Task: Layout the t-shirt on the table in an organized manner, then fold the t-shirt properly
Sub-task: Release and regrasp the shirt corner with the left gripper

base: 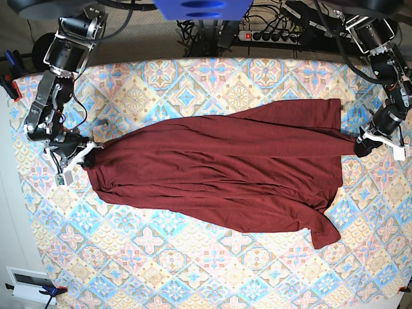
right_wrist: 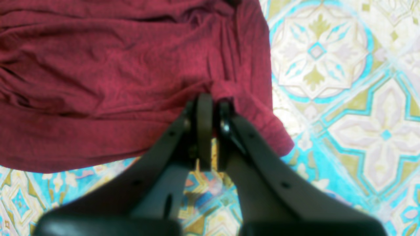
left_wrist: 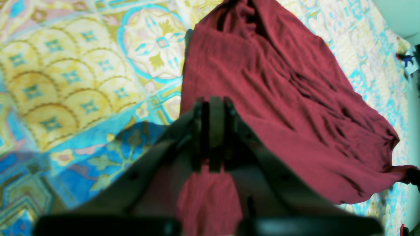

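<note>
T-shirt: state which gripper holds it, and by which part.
Both. The left gripper and the right gripper are each shut on the t-shirt, pinching cloth at opposite ends, stretching it across the table.

Maroon t-shirt (base: 219, 170), wrinkled, stretched lengthwise across the floral-tiled table (base: 212, 277), ends pulled taut.

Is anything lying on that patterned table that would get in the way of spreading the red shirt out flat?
Nothing visible does. The t-shirt is the only item on the table, stretched between the left gripper and right gripper.
</note>
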Controlling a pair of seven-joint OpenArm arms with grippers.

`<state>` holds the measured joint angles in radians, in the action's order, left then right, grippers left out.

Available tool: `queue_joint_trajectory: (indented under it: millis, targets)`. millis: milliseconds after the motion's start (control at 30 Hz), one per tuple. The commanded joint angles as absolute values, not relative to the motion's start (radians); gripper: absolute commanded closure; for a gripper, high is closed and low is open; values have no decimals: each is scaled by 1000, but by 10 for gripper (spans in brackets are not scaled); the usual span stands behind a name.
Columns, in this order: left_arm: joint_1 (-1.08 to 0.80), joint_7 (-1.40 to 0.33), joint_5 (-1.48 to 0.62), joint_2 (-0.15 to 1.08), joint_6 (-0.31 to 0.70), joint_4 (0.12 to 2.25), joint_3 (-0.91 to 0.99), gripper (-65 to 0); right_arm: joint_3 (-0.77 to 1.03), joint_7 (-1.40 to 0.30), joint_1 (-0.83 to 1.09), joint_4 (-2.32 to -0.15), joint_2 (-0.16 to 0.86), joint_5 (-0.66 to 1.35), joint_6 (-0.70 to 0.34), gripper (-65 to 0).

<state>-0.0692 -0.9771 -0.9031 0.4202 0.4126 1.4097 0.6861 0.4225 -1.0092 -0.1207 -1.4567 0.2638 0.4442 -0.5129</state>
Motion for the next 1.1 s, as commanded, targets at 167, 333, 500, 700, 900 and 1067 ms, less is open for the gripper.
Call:
queue_joint_trajectory:
  millis: [167,333,500,700,900,1067]
  targets:
    - [-137,-966,-917,432,417,1457,625,0,427,-987,-140,-1471,282,452,-516,0]
    - [-254,-966,-918,427,417,1616,619,0,427,-984,-142,-1469,282,452,-516,0]
    - [-275,-966,-918,427,417,1616,616,0,427,-986,-142,-1471,282,452,-516,0]
    - [-291,-1129,-1129,427,420,1692,691,0,427,-986,-139,-1472,282,452,-516,0]
    - [-306,-1207,-1257,435,421,1755,723,0,429,-986,-136,-1475,282,453,-516,0]
    - [-331,-1219,-1374,453,423,1805,725,0,429,-984,-136,-1475,282,453,-516,0]
